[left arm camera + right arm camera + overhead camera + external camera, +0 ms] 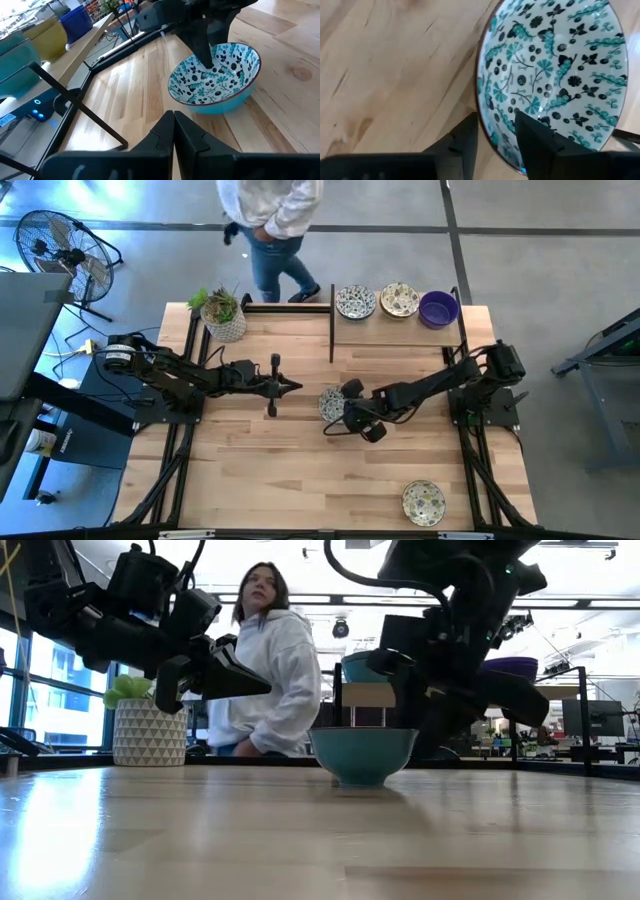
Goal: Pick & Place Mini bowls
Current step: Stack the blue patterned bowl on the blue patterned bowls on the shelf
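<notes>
A mini bowl (pixel 330 404), teal outside and white inside with a teal and dark floral pattern, stands on its base mid-table (pixel 362 755). My right gripper (pixel 496 131) is open over the bowl's edge nearest the right arm: one finger stands outside the rim, the other inside (pixel 210 57). Whether either finger touches it, I cannot tell. My left gripper (pixel 292 387) is shut and hovers above the table, left of the bowl, pointing at it (pixel 173 122). Two floral bowls (pixel 355 302) (pixel 398 300) and a purple bowl (pixel 438 308) sit at the far edge. Another floral bowl (pixel 423 502) sits near right.
A white patterned pot with a green plant (pixel 224 316) stands at the far left corner. A black frame (pixel 332 330) rises at the far middle of the table. A person (pixel 270 220) stands beyond the far edge. Bare wood lies near the front left.
</notes>
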Robot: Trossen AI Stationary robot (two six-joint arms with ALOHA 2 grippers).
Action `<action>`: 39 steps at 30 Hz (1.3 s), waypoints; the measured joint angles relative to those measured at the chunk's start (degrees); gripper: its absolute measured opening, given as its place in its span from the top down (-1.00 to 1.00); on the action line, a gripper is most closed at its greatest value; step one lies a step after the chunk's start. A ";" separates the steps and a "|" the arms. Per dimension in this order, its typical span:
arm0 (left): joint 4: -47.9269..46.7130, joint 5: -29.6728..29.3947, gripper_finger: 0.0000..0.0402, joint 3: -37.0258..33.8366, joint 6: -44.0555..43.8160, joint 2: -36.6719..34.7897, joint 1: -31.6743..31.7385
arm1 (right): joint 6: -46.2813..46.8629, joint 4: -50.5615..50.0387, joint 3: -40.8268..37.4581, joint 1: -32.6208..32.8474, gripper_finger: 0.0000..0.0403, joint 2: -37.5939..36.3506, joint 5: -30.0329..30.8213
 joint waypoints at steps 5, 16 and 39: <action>-0.10 -0.13 1.00 0.00 -0.07 0.00 0.00 | -0.14 0.98 0.00 0.00 0.65 0.00 -0.30; -0.48 -0.11 1.00 0.00 -0.46 0.00 0.00 | 0.02 1.54 0.08 0.00 0.90 0.07 -0.33; -1.72 -1.31 1.00 0.02 -1.51 0.00 0.00 | 0.90 -27.54 22.71 1.95 0.92 -1.67 1.85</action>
